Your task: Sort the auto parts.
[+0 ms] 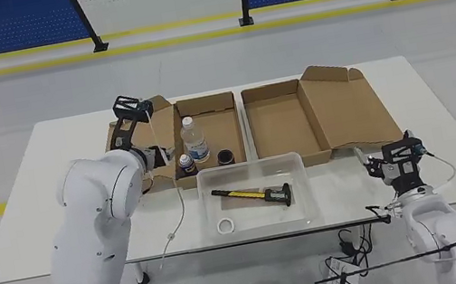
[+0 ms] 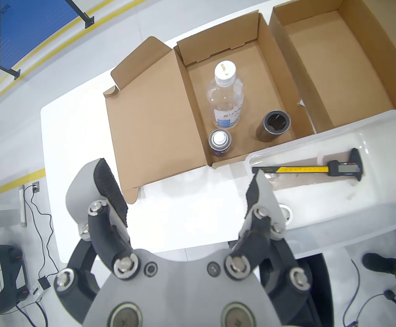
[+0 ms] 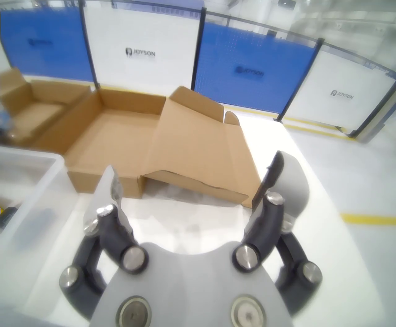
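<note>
Roughly half sorted, by judgement. Bottle (image 2: 225,99), spray can (image 2: 219,141), black sleeve (image 2: 273,124) stand in left box (image 2: 256,77), just behind tray (image 1: 249,166). Caliper (image 2: 309,169), white ring (image 1: 226,226) left in tray. Right box (image 1: 281,128) also behind tray. Left gripper (image 2: 179,173) raised off tray's far-left corner, right gripper (image 3: 195,165) beside tray's right end. Both spread, holding nothing.

A white ring (image 2: 286,213) in the clear bin (image 2: 340,213) lies half hidden behind one finger (image 2: 263,192) of the left gripper (image 2: 180,172), while beside the right gripper (image 3: 194,165) the caliper (image 3: 5,216) is a dark blur cut off at the frame's edge, and the far box (image 3: 40,108) beyond it can be clearly made out.
</note>
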`<control>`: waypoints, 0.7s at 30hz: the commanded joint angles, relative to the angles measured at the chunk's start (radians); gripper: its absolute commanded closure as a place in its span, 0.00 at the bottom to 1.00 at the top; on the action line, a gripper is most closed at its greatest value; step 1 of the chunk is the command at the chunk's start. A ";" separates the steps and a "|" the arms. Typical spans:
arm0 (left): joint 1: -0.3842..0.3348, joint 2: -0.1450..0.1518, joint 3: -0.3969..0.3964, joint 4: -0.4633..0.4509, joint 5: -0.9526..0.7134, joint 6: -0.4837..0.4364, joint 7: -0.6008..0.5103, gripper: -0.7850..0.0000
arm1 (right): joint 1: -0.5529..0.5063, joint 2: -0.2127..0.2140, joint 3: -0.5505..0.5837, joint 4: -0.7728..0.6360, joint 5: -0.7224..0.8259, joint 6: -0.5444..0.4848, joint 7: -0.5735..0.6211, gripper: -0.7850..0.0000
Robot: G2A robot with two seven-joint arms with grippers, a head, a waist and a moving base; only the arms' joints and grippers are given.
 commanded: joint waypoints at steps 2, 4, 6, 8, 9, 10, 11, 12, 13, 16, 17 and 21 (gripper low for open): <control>0.000 0.000 0.000 0.000 -0.001 0.001 0.001 0.00 | 0.009 -0.002 -0.005 -0.014 0.014 -0.009 0.017 0.00; 0.000 0.000 0.000 0.000 -0.001 0.001 0.001 0.00 | 0.015 -0.004 -0.007 -0.026 0.033 -0.018 0.022 0.00; 0.000 0.000 0.000 0.000 -0.001 0.001 0.001 0.00 | 0.021 -0.004 -0.011 -0.038 0.040 -0.032 0.044 0.00; 0.000 0.000 0.000 0.000 -0.001 0.001 0.001 0.00 | 0.028 -0.003 -0.017 -0.056 0.025 -0.057 0.079 0.00; 0.000 0.000 0.000 0.000 -0.001 0.001 0.001 0.00 | 0.032 -0.003 -0.020 -0.067 0.024 -0.070 0.098 0.00; 0.000 0.000 0.000 0.000 -0.001 0.001 0.001 0.00 | 0.037 -0.002 -0.025 -0.080 0.018 -0.087 0.117 0.00; 0.000 0.000 0.000 0.000 -0.001 0.001 0.001 0.00 | 0.043 -0.001 -0.028 -0.093 0.007 -0.108 0.137 0.00; 0.000 0.000 0.000 0.000 -0.001 0.001 0.001 0.00 | 0.050 0.000 -0.031 -0.109 0.000 -0.126 0.153 0.00; 0.000 0.000 0.000 0.000 -0.001 0.001 0.001 0.00 | 0.056 0.001 -0.034 -0.123 0.011 -0.140 0.172 0.00; 0.000 0.000 0.000 0.000 -0.001 0.001 0.001 0.00 | 0.073 0.003 -0.041 -0.169 0.017 -0.196 0.223 0.00; 0.000 0.000 0.000 0.000 -0.001 0.001 0.001 0.00 | 0.076 0.004 -0.044 -0.182 0.020 -0.218 0.239 0.00; 0.000 0.000 0.000 0.000 -0.001 0.001 0.001 0.00 | 0.085 0.007 -0.050 -0.221 0.036 -0.284 0.290 0.00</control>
